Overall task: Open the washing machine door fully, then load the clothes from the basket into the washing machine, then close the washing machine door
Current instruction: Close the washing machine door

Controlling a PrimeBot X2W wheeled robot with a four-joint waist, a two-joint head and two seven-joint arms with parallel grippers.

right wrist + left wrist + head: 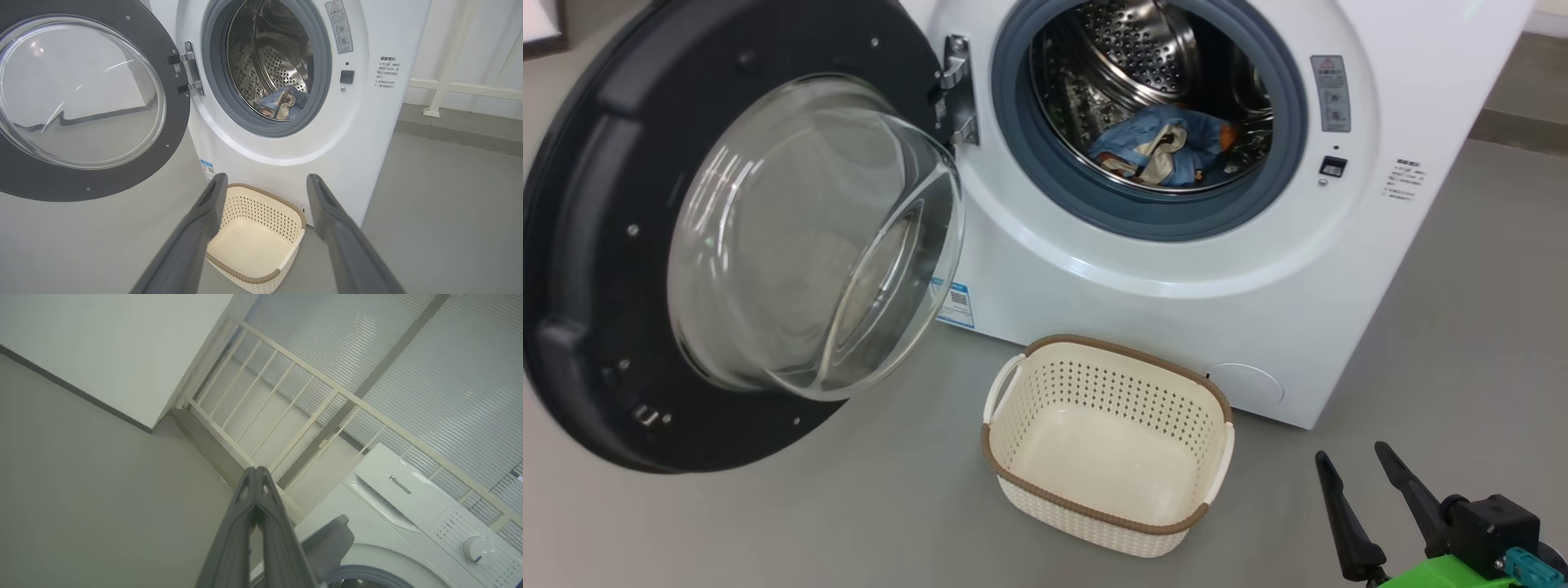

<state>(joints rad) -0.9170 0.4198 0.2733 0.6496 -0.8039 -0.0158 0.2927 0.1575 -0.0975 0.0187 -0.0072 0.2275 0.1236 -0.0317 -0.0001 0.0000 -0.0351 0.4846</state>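
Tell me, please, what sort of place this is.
Probably a laundry corner of an indoor room: a white front-loading washing machine stands on a bare grey floor, a cream basket sits before it, and a cream railing runs behind.

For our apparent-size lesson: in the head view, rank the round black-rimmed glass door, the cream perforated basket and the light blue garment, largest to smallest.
1. Round black-rimmed glass washing machine door, nearest the camera, so enlarged.
2. Cream perforated plastic basket.
3. Light blue fabric garment in the drum, farthest back, so true size unsure.
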